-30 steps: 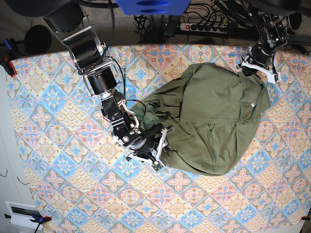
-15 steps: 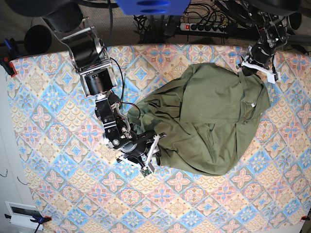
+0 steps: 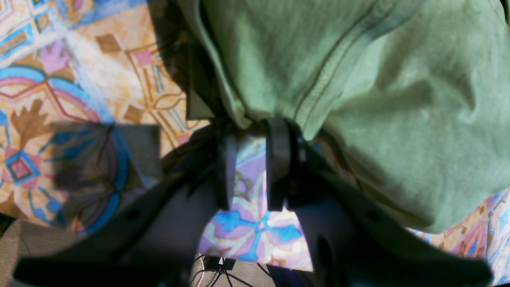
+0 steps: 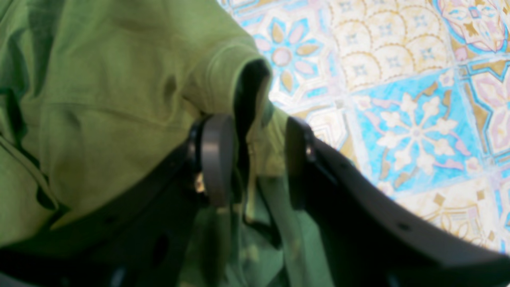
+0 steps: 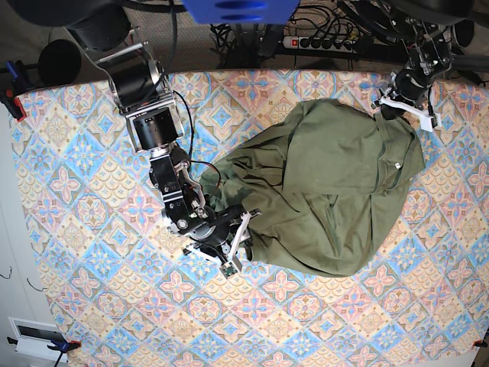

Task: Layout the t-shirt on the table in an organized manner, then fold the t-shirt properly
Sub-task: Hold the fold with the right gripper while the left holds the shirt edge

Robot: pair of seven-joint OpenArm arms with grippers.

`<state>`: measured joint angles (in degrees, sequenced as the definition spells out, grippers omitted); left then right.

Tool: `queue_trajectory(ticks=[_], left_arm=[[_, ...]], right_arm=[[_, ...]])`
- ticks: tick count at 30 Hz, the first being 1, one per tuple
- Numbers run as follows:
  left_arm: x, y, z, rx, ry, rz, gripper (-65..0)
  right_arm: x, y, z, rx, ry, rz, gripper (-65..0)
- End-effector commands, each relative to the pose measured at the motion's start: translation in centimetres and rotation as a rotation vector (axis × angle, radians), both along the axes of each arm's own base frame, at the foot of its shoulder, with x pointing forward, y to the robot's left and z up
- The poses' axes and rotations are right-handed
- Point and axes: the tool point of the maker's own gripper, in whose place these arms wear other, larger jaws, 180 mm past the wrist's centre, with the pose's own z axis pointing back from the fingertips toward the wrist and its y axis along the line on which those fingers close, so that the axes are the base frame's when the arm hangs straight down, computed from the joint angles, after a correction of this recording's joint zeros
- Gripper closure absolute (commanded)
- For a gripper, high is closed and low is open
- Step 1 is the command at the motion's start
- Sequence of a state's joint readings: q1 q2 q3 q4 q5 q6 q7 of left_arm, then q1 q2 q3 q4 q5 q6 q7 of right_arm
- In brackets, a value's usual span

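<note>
Base view: table (image 5: 84, 183) carries the bunched shirt (image 5: 336, 183) right of centre. Cables and a power strip (image 5: 321, 42) lie past the far edge. Right gripper (image 5: 237, 241) is part open around the shirt's near-left edge; left gripper (image 5: 393, 103) pinches its far-right corner, jaws narrowly apart.

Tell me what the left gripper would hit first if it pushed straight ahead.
The t-shirt: the left gripper already has its hem at its fingertips, with more green cloth bunched directly beyond.

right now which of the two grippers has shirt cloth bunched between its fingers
The right gripper: folds of the t-shirt fill its gap. The left gripper pinches only an edge at its tips, the table showing between.
</note>
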<state>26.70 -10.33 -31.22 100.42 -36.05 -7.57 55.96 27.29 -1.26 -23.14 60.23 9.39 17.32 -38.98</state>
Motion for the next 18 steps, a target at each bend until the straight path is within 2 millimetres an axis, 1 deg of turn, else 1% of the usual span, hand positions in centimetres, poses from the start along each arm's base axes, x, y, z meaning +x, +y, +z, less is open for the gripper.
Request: queue_trajectory(ticks=[1,4,6,12,15,16,18], left_arm=[[0.6,0.3,0.8,0.013,-0.030,-0.006,-13.5],[0.6,0.3,0.8,0.013,-0.030,-0.006,-13.5],[0.6,0.3,0.8,0.013,-0.030,-0.006,-13.5],[0.5,0.3,0.8,0.013,-0.029,-0.006,-13.5],[0.4,0.3,0.7,0.013,-0.027,-0.006,-13.5],[0.4,0.3,0.7,0.013,-0.025,-0.006,-13.5],[0.4,0.3,0.7,0.013,-0.025,-0.006,-13.5]], right_arm=[[1.4,0.7,2.4,0.033,-0.061,0.003,-21.7],[0.8,2.0,1.1,0.048,-0.015,0.010,-21.7],[0.5,2.1,-0.1,0.056,0.007,0.005,-21.6],[0.3,2.1,-1.6,0.082,0.010,-0.010,-21.4],[0.4,2.1,-1.5,0.082,0.008,-0.009,-20.4],[0.4,2.1,-1.5,0.083,0.007,-0.009,-17.4],[0.4,2.1,-1.5,0.084,0.008,-0.011,-7.5]])
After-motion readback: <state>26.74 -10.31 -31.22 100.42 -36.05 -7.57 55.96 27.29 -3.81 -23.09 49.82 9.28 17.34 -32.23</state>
